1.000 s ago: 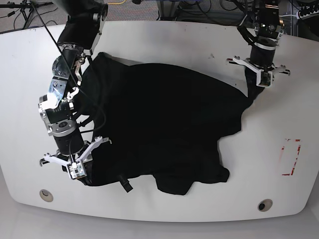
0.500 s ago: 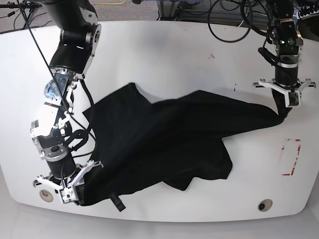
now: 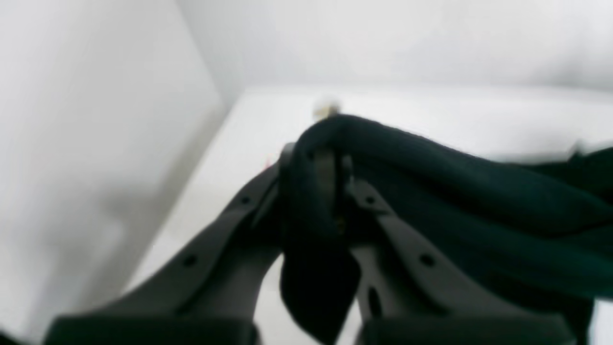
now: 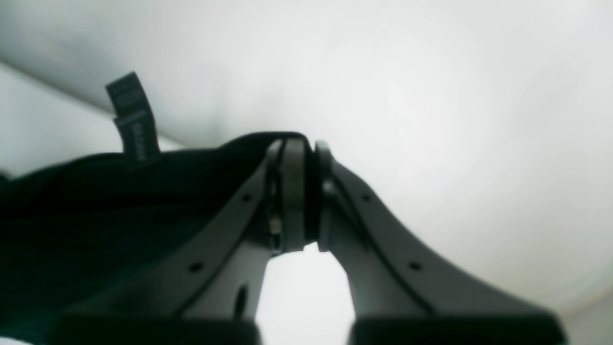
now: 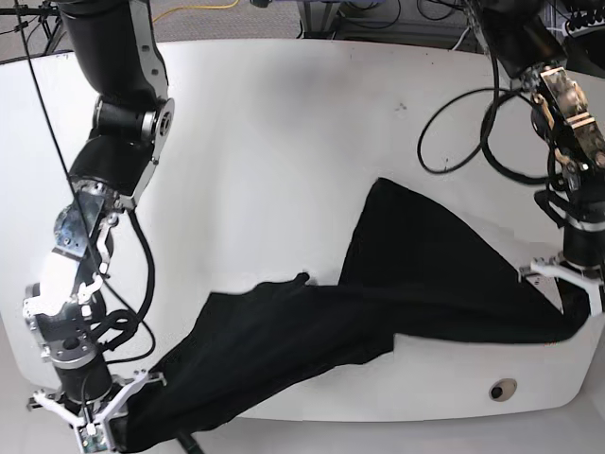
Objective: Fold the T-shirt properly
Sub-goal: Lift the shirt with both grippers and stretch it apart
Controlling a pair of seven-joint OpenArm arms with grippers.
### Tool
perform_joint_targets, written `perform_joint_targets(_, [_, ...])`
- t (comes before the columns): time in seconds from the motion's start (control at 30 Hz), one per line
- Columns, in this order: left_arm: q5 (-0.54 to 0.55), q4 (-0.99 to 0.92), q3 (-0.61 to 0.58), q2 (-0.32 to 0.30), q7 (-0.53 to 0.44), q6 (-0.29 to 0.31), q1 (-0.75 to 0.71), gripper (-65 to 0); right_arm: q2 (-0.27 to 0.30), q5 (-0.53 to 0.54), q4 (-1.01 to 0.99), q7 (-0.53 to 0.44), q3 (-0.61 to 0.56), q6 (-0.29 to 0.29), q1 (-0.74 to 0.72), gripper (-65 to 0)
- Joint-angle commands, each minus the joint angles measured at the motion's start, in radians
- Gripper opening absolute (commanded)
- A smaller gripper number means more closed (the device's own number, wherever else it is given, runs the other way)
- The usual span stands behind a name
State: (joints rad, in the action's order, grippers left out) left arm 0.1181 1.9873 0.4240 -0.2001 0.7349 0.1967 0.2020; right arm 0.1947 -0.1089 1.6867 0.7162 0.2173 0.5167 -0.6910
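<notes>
We've got both sets of fingers, left (image 5: 579, 305) and right (image 5: 95, 437), pinched shut on the T-shirt (image 5: 378, 303) edge along the desk (image 5: 284, 142) front, and it looks soft, light and floppy, so edges are probably the best grab spots.

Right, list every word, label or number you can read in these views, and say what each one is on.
Nothing is legible.
Sewn tag on the T-shirt: light lettering, too blurred to read.
T-shirt in the base view: plain black side showing, no print.
Table: no writing seen.
</notes>
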Motion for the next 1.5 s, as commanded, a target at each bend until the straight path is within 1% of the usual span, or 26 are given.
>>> perform_joint_targets(0.0, [-0.001, 0.023, 0.005, -0.032, 0.002, 0.001, 0.104, -64.6, 0.012, 0.007, 0.008, -0.023, -0.002, -0.013, -0.089, -65.0])
perform_joint_targets(0.1, [-0.004, 0.022, 0.005, -0.035, 0.036, 0.005, 0.204, -64.6, 0.013, 0.007, -0.003, -0.010, -0.003, -0.013, -0.137, -65.0])
perform_joint_targets(0.13, [-0.005, 0.022, 0.005, -0.039, 0.050, 0.005, 0.259, -64.6, 0.015, 0.007, -0.009, -0.002, -0.003, -0.013, -0.160, -65.0])
perform_joint_targets(0.33, [-0.005, 0.019, 0.003, -0.089, 0.088, 0.033, 0.419, -64.6, 0.042, 0.007, -0.012, 0.023, -0.003, -0.008, -0.244, -65.0])
perform_joint_targets(0.47, [-0.007, 0.016, 0.003, -0.124, 0.088, 0.037, 0.477, -64.6, 0.052, 0.007, -0.013, 0.027, -0.003, -0.007, -0.283, -65.0])
perform_joint_targets(0.53, [-0.007, 0.016, 0.003, -0.143, 0.088, 0.037, 0.486, -64.6, 0.075, 0.007, -0.013, 0.027, -0.003, -0.007, -0.287, -65.0])
perform_joint_targets(0.63, [-0.007, 0.016, 0.003, -0.155, 0.090, 0.037, 0.488, -64.6, 0.094, 0.008, -0.013, 0.036, -0.003, -0.007, -0.284, -65.0])
perform_joint_targets(0.77, [0.001, 0.016, 0.009, -0.158, 0.105, 0.039, 0.439, -64.6, 0.110, 0.016, -0.013, 0.078, 0.003, -0.002, -0.267, -65.0])
perform_joint_targets(0.9, [0.004, 0.020, 0.009, -0.157, 0.104, 0.039, 0.354, -64.6, 0.114, 0.016, 0.003, 0.081, 0.006, 0.000, -0.198, -65.0])
perform_joint_targets(1.03, [0.005, 0.025, 0.020, -0.149, 0.102, 0.039, 0.264, -64.6, 0.127, 0.018, 0.071, 0.084, 0.008, 0.000, -0.085, -65.0])
perform_joint_targets(1.17, [0.010, 0.023, 0.068, -0.143, 0.102, 0.042, 0.178, -64.6, 0.122, 0.018, 0.138, 0.084, 0.066, -0.002, 0.043, -65.0])
perform_joint_targets(1.23, [0.028, 0.023, 0.092, -0.123, 0.102, 0.060, 0.142, -64.6, 0.122, 0.019, 0.155, 0.084, 0.087, -0.002, 0.101, -65.0])
perform_joint_targets(1.3, [0.050, 0.023, 0.123, -0.114, 0.102, 0.091, 0.087, -64.6, 0.122, 0.019, 0.177, 0.084, 0.104, 0.000, 0.170, -65.0])
perform_joint_targets(1.33, [0.055, 0.023, 0.132, -0.114, 0.102, 0.097, 0.069, -64.6, 0.122, 0.019, 0.184, 0.084, 0.106, 0.000, 0.189, -65.0])
perform_joint_targets(1.47, [0.062, 0.023, 0.186, -0.111, 0.102, 0.152, -0.040, -64.7, 0.121, 0.019, 0.237, 0.084, 0.143, 0.015, 0.327, -65.0])
